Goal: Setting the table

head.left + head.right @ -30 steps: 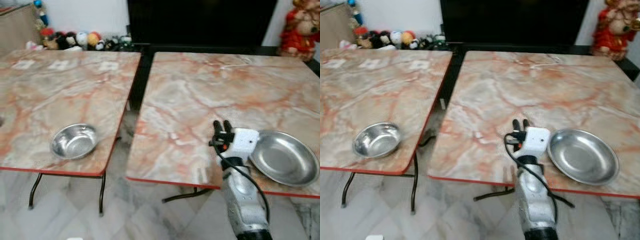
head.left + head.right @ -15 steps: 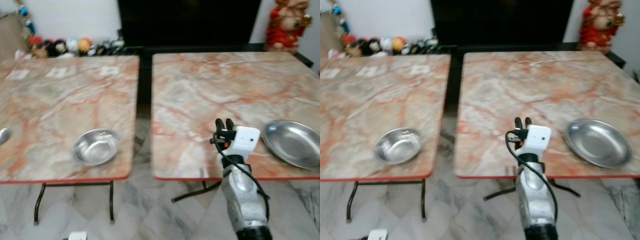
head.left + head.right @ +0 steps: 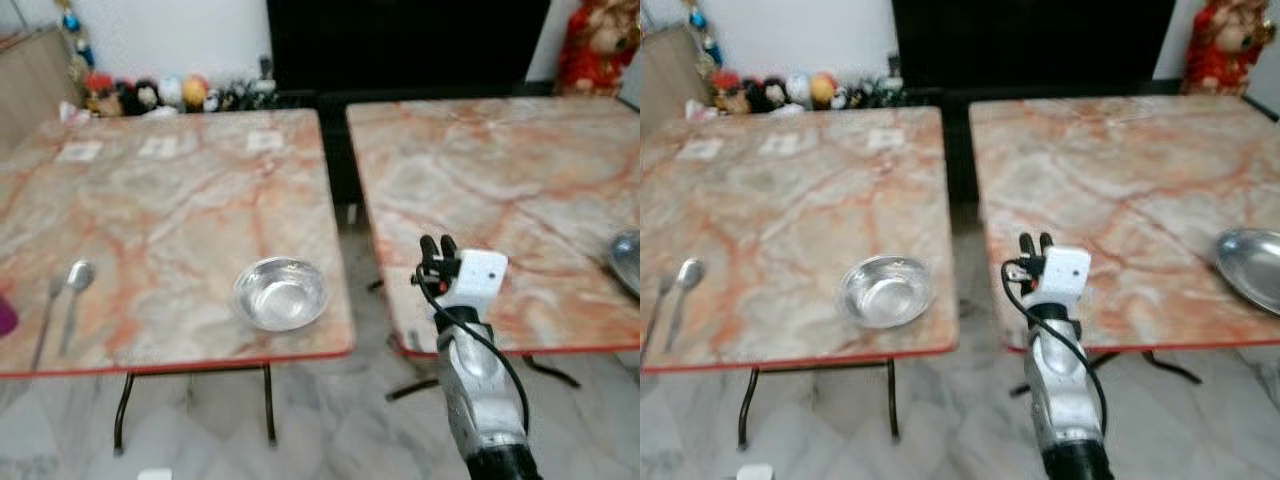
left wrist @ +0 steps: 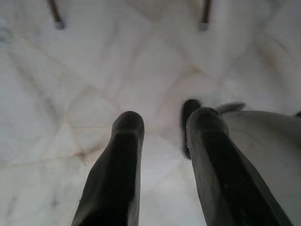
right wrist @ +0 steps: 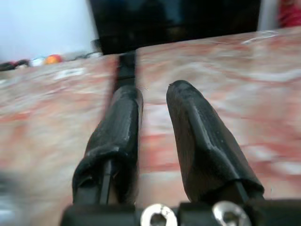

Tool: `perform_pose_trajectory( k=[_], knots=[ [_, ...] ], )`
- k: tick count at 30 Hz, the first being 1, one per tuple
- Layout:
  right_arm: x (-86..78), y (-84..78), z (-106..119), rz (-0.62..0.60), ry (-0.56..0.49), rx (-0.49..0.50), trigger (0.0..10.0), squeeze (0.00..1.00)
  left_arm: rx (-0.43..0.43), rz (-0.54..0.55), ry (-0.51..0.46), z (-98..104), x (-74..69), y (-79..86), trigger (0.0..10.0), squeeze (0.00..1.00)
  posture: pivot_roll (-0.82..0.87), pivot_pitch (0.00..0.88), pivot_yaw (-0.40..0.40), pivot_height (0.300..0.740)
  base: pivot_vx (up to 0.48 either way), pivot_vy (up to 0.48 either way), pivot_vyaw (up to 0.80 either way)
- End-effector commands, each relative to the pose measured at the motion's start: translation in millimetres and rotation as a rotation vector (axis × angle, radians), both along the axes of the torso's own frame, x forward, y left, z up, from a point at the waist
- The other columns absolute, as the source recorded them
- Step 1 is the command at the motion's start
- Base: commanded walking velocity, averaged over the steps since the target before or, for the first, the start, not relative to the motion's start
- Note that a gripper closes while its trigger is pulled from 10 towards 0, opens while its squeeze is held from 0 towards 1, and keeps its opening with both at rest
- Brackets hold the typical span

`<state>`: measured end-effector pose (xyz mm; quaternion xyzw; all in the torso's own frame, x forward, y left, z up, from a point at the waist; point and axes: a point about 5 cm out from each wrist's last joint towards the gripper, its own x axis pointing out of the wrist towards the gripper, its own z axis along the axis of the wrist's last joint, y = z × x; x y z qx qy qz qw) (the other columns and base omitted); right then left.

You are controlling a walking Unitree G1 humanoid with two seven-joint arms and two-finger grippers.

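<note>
The right gripper (image 3: 436,243), fingers slightly parted and empty, sits lower right of centre, right of the steel bowl (image 3: 281,293).

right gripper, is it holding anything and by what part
Nothing is held. The right gripper hangs over the right table's near edge, its fingers slightly apart with nothing between them. The left gripper is empty too.

Left of the right gripper (image 3: 436,246), the left table (image 3: 150,200) is carrying a bowl (image 3: 281,293) and spoon (image 3: 72,300); the right table (image 3: 520,190) beneath it, a plate (image 3: 1250,268).
</note>
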<state>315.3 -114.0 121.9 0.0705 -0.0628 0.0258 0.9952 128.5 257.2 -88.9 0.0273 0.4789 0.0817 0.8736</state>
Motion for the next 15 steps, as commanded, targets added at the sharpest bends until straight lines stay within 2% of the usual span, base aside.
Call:
perform_pose_trajectory(
  k=[1,12,14,15],
  knots=[
    [1.5,-6.2,2.9,-0.013,-0.013,-0.016,10.0,0.00,-0.006,0.014,-0.001,-0.2,0.2,-0.5,10.0,0.00,-0.07,0.000,0.020,0.740,0.000,0.000,0.00],
    [-4.9,-8.0,-6.4,-0.037,0.041,0.025,10.0,0.02,-0.007,0.016,-0.008,0.8,1.6,1.0,10.0,0.00,-0.07,0.000,0.019,0.740,0.000,0.000,0.00],
    [-5.7,-7.0,-8.4,-0.032,0.055,0.030,10.0,0.49,-0.008,0.016,-0.009,1.1,2.1,1.4,10.0,0.00,-0.07,0.000,0.019,0.740,0.000,0.000,0.00],
    [-5.7,-7.0,-8.4,-0.032,0.055,0.030,10.0,0.49,-0.008,0.016,-0.009,1.1,2.1,1.4,10.0,0.00,-0.07,0.000,0.019,0.740,0.000,0.000,0.00]
  ],
)
